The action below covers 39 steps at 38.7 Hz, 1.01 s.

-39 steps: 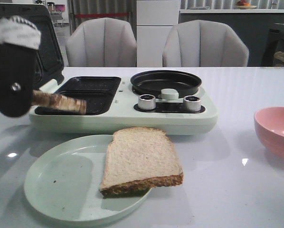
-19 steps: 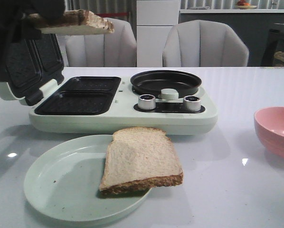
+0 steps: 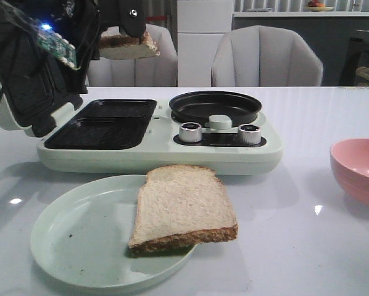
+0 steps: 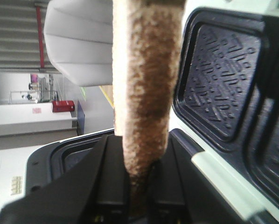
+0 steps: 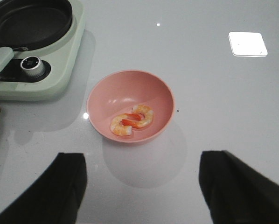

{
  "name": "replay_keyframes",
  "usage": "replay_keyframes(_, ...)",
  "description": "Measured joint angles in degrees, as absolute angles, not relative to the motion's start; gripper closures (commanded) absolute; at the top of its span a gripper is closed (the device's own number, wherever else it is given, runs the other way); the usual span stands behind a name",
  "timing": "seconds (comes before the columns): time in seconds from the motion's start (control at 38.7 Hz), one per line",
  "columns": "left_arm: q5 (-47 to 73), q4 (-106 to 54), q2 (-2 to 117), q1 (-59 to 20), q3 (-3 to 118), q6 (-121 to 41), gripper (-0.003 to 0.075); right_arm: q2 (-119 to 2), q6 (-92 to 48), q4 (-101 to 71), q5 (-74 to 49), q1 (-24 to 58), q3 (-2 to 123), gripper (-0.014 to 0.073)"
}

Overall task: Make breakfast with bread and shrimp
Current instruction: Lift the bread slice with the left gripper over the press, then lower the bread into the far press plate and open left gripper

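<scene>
My left fingers [image 3: 132, 28] were clamped on one bread [image 3: 128, 45] slice by its edge, upper left of the frame above the grill [image 3: 101, 123]; thin grip, it could sag and drop. Right fingers [image 5: 142, 186] stood apart over the shrimp [image 5: 131, 120].

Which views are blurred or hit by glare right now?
Left wrist view: the held bread slice fills the middle, close and soft, with the fingers in shadow. Right wrist view: sharp, but a bright square reflection sits on the table beyond the pink bowl. Front view: mostly clear, small glints on the table.
</scene>
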<state>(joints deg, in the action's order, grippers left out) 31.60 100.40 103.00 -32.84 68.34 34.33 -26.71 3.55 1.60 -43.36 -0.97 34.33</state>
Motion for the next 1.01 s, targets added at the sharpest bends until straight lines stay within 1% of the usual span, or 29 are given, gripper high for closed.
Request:
replay_keyframes(0.23,28.5,100.9,112.0,-29.1,76.9,34.3,0.0621,-26.7,3.6,1.6,-43.4,-1.0,34.3,-0.0008)
replay_keyframes(0.49,25.7,101.2,119.1,-26.7,81.6,34.3,0.0607,-26.7,3.6,1.6,-43.4,-1.0,34.3,-0.0008)
replay_keyframes(0.59,25.4,101.3,120.5,-26.2,81.9,34.3,0.0541,-26.7,3.6,1.5,-43.4,-1.0,34.3,-0.0008)
replay_keyframes(0.67,25.0,101.3,120.9,-25.8,81.9,34.3,0.0459,-26.7,3.6,1.5,-43.4,-1.0,34.3,-0.0008)
replay_keyframes(0.8,23.8,101.5,120.9,-25.5,81.9,34.3,0.0346,-26.7,3.6,1.5,-43.4,-1.0,34.3,-0.0008)
replay_keyframes(0.9,23.2,101.5,120.9,-25.4,81.9,34.3,0.0299,-26.7,3.6,1.5,-43.4,-1.0,34.3,-0.0008)
replay_keyframes(1.01,23.1,101.5,120.9,-25.4,81.9,34.3,0.0295,-26.7,3.6,1.5,-43.4,-1.0,34.3,-0.0008)
